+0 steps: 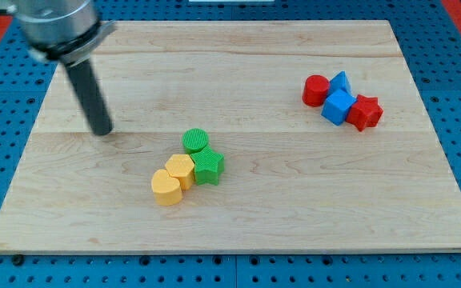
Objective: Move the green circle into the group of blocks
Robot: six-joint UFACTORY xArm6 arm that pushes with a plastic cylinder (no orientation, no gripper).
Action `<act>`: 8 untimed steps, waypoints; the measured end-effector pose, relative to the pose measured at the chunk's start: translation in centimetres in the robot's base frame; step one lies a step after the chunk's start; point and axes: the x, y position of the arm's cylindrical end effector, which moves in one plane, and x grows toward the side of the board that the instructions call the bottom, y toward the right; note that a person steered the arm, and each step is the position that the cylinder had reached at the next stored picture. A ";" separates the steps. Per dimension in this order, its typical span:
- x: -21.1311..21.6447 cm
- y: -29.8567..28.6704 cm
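Because my tip (102, 131) was bare and held nothing, the small, hard, slidey green circle (195, 141), off to its right, looked best nudged on its side.

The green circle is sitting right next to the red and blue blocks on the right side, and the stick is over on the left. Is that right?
Not quite. The camera view shows the green circle near the middle of the board, touching the green star and beside the yellow blocks, not next to the red and blue blocks, which sit apart at the view's right. My tip is indeed on the left.
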 end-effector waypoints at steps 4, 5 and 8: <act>3.7 11.7; 3.6 12.9; 0.2 19.6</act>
